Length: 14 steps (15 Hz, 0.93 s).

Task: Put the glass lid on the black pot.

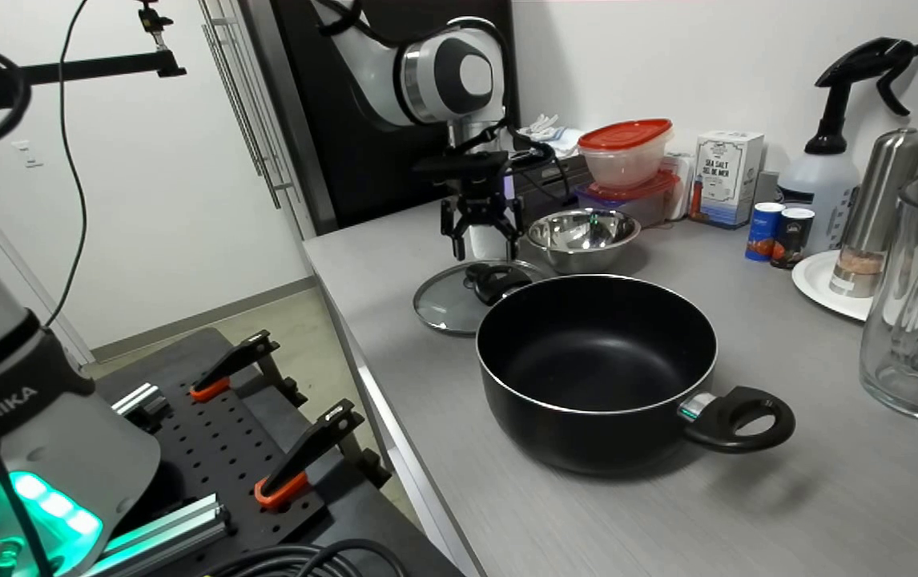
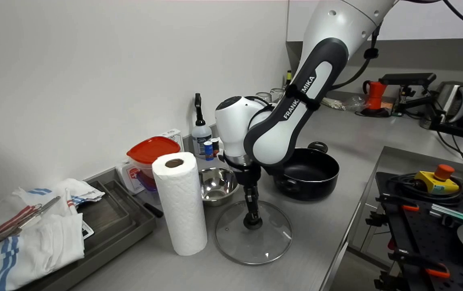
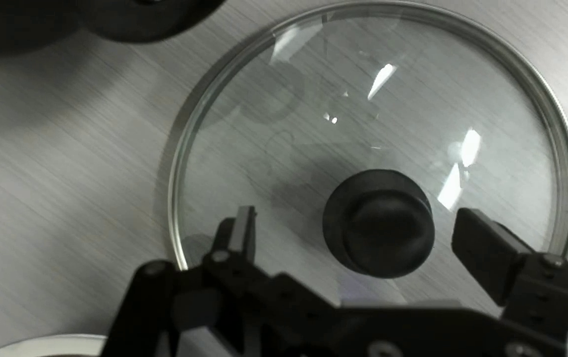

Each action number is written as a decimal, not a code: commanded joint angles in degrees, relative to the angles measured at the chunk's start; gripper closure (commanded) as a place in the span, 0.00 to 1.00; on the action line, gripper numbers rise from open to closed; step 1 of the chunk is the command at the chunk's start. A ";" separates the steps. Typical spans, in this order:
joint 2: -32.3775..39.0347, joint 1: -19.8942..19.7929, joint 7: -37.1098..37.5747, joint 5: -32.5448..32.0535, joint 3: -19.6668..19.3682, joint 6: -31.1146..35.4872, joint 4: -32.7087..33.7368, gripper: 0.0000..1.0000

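The glass lid [image 1: 444, 306] lies flat on the grey counter, knob up. It also shows in an exterior view [image 2: 255, 248] and in the wrist view [image 3: 363, 124]. Its dark knob [image 3: 383, 225] appears between my two fingers, nearer the right one, touching neither. My gripper [image 1: 485, 250] is open and empty, pointing down just above the knob. The black pot [image 1: 587, 437] stands uncovered and upright beside the lid, and also shows in an exterior view [image 2: 316, 192], partly behind my arm. In the wrist view only part of the pot with its handle [image 3: 150, 22] shows, top left.
A shiny steel bowl [image 1: 587, 258] stands near the lid. A paper towel roll [image 2: 181, 210] stands upright close to the lid's rim. A grey tray [image 2: 140, 236] with cloths lies beyond it. A glass pitcher [image 1: 899, 377] and a white plate [image 1: 815, 280] stand near the pot.
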 commanded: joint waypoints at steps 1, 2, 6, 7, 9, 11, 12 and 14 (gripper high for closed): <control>1.75 -0.78 -4.23 2.35 1.05 1.65 0.71 0.00; 1.91 -0.92 -5.01 2.75 1.30 1.70 0.59 0.00; 2.51 -1.29 -7.87 3.52 2.00 2.48 0.51 0.00; 2.59 -1.57 -8.60 3.82 2.29 2.90 0.43 0.00; 2.72 -2.02 -10.24 4.28 2.75 2.94 0.50 0.00; 2.63 -2.38 -11.50 4.61 3.02 3.10 0.37 0.26; 2.59 -2.58 -12.08 4.81 3.16 3.03 0.36 0.33; 2.52 -2.91 -13.03 5.03 3.36 3.00 0.30 0.46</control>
